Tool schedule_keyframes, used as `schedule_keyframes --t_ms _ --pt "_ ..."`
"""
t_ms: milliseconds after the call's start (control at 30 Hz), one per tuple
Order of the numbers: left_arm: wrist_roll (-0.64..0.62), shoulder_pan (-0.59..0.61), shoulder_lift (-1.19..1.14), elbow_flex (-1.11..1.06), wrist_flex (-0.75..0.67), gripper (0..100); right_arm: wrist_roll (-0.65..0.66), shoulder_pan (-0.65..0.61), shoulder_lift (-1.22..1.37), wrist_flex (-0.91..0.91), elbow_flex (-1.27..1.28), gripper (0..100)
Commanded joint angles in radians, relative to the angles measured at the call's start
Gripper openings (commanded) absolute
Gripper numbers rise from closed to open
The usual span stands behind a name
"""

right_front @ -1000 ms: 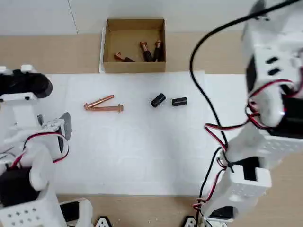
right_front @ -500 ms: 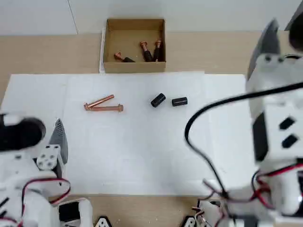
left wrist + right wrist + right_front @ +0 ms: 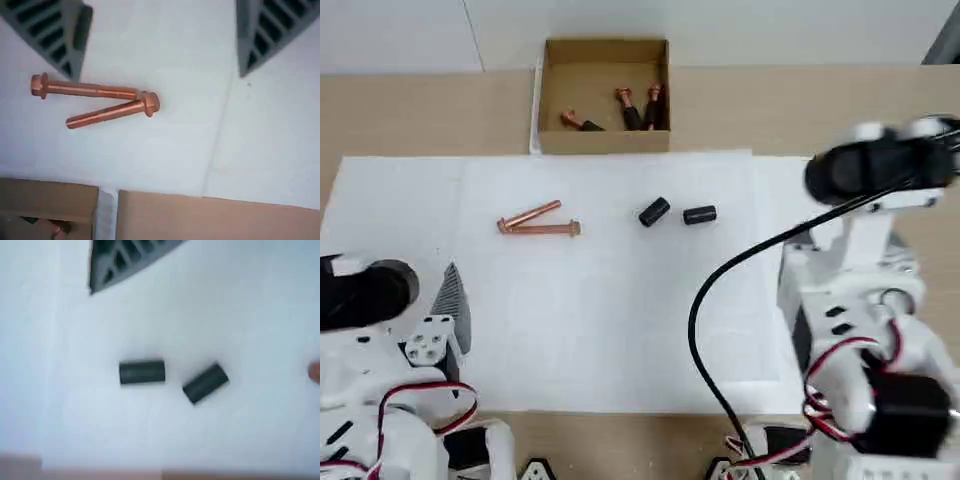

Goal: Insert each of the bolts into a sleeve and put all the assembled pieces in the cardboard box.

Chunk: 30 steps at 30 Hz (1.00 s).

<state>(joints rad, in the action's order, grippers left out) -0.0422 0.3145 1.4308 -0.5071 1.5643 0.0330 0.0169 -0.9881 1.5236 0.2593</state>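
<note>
Two copper bolts (image 3: 540, 222) lie touching each other on the left of the white sheet (image 3: 610, 330); the left wrist view has the bolts (image 3: 100, 100) just past my left gripper (image 3: 159, 74), which is open and empty near the sheet's front left. Two black sleeves (image 3: 676, 213) lie apart at mid sheet, and the sleeves (image 3: 142, 372) (image 3: 205, 383) lie beyond a grey finger (image 3: 125, 262) of my right gripper, with nothing against it. The right arm (image 3: 860, 300) stands over the sheet's right edge. The cardboard box (image 3: 552, 95) behind the sheet holds three assembled pieces (image 3: 630, 110).
A black cable (image 3: 720, 290) from the right arm loops over the sheet's right part. Bare wooden table (image 3: 420, 110) flanks the box. The left arm's body (image 3: 370, 400) covers the front left corner.
The left arm has pulled back toward the front edge. The right arm has swung down from its raised pose and now sits lower over the sheet's right side.
</note>
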Motion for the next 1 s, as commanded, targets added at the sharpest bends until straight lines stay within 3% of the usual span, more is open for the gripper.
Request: schedule_keyframes --t_ms 0,167,300,600,800,967 --pt "-0.057 0.003 0.002 -0.001 0.017 19 0.003 -0.005 -0.101 -0.188 0.327 27.4" --pt "-0.066 0.003 0.002 -0.001 0.017 19 0.003 -0.007 -0.242 -0.515 0.718 27.4" --pt "-0.066 0.003 0.002 -0.002 0.018 19 0.005 -0.008 -0.312 -0.613 0.884 27.4" --pt "-0.063 0.003 0.003 -0.050 0.012 19 0.008 -0.022 -0.262 -0.556 0.896 27.3" --pt "-0.063 0.003 0.003 -0.056 0.017 19 0.009 -0.179 -0.171 -0.334 0.678 27.3" --pt "-0.063 0.003 0.003 -0.056 0.017 19 0.011 -0.213 0.015 -0.243 0.479 27.3"
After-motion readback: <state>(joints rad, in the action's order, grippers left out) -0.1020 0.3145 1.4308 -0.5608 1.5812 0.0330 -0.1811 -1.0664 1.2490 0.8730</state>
